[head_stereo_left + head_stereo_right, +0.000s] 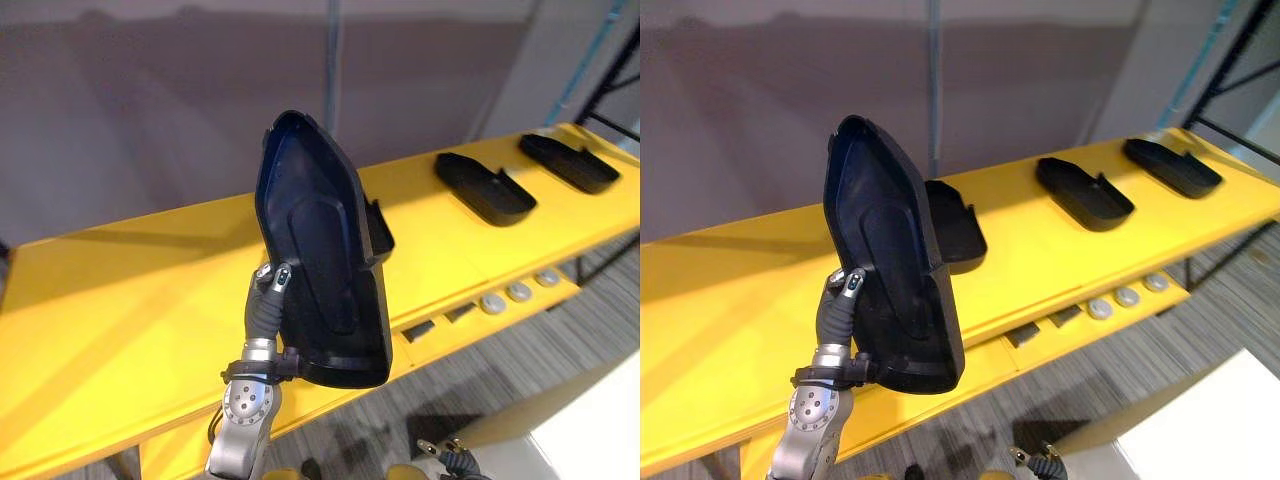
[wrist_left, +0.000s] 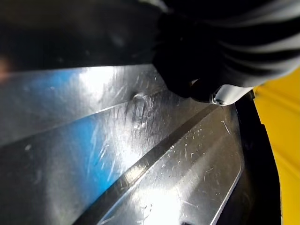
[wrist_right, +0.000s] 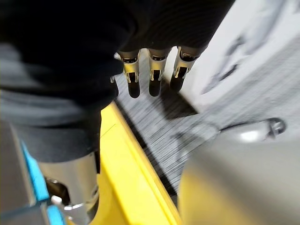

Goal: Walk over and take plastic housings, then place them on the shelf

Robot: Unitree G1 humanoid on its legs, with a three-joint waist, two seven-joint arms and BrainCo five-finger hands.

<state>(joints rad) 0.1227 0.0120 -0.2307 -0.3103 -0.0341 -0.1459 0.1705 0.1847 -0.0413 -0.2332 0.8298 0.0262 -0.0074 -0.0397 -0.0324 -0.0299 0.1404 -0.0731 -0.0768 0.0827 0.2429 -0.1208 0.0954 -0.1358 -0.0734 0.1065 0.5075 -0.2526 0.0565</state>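
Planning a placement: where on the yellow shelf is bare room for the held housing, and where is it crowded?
The widest free patch is the left of the shelf, from its end to the near housing. Narrower gaps separate that, the middle housing and the far housing; the right half is crowded.

Left hand (image 1: 281,279) is raised upright, gripping the housing (image 1: 320,240), while right hand (image 3: 150,77) hangs with fingers straight.

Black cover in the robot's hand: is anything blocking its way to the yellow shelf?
Nothing visible. The black cover, held in the left hand, hangs over bare yellow shelf; another cover lies just beyond it, two more farther right.
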